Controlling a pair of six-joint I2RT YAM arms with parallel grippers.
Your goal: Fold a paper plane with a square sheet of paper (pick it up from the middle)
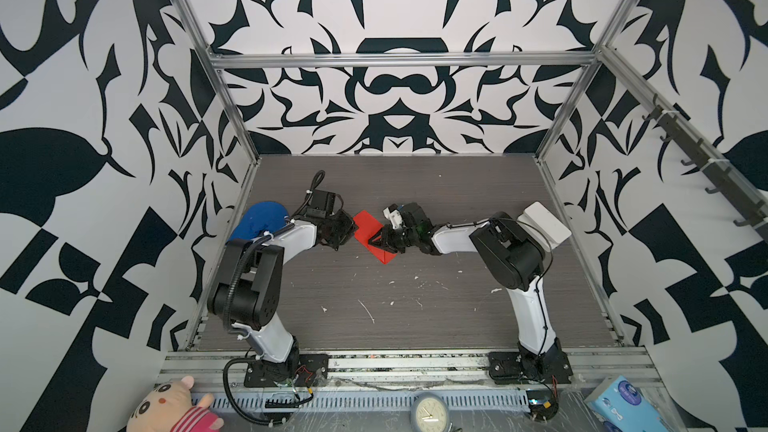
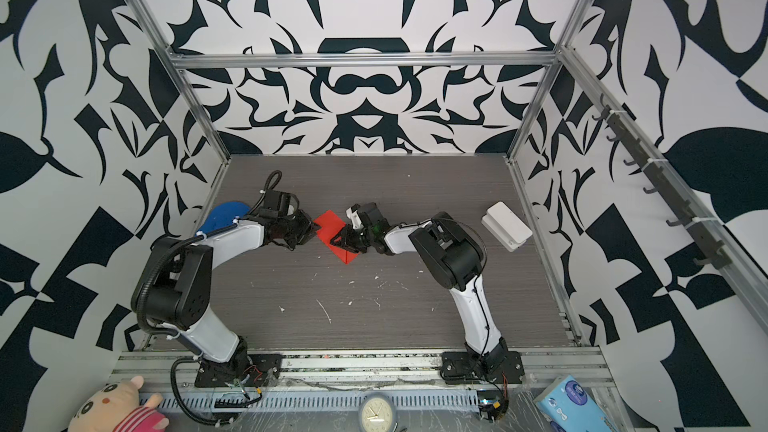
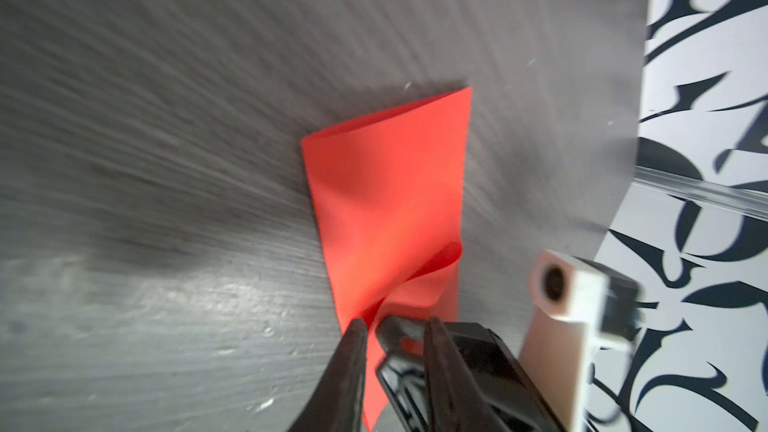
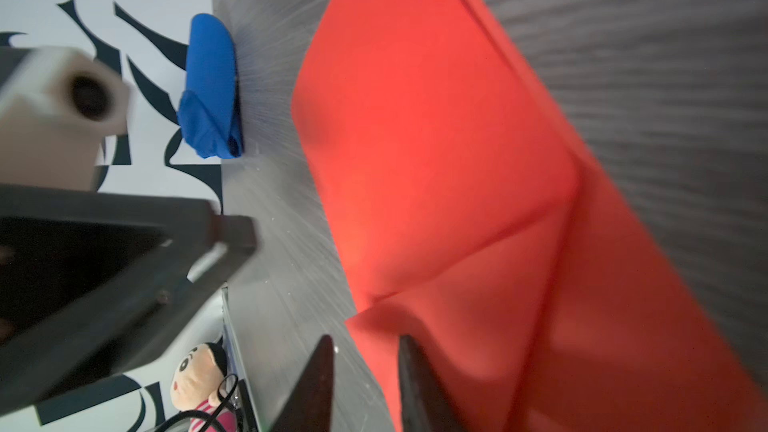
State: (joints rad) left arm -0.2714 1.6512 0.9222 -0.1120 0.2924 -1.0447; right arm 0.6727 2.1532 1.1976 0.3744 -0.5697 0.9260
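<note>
Two grippers meet at one part-folded sheet, mid-table.

In both top views the square sheet of paper [image 1: 365, 224] [image 2: 330, 222] lies flat on the table [image 1: 415, 305] between them. Its long axis runs far-to-near, and the near tip slants toward the right arm's side. The left gripper [image 1: 348, 229] touches the sheet's far-left edge. The right gripper [image 1: 374, 241] sits over the right edge and further in, so the right arm looks the nearer. The jaw gaps are too small to read from up here.

Left wrist view, blurred: the sheet [image 3: 386, 184] stretches straight away from the left gripper [image 3: 395, 328], long axis in line with its fingers [image 3: 353, 361]. The nearest corner is buckled and runs in between them through a narrow gap. Pinched or only nudged, cannot tell.

Right wrist view: the sheet [image 4: 436, 118] lies ahead of the right gripper [image 4: 366, 342] and off to one side, with creases and a layered flap showing. The jaws are part-way apart with the sheet's edge and some bare table in the gap. One of the fingers [image 4: 417, 380] overlaps the sheet's edge, and nothing is clamped.

Judgement: both arms come in across the short axis, so the next fold likely runs along the long crease.
</note>
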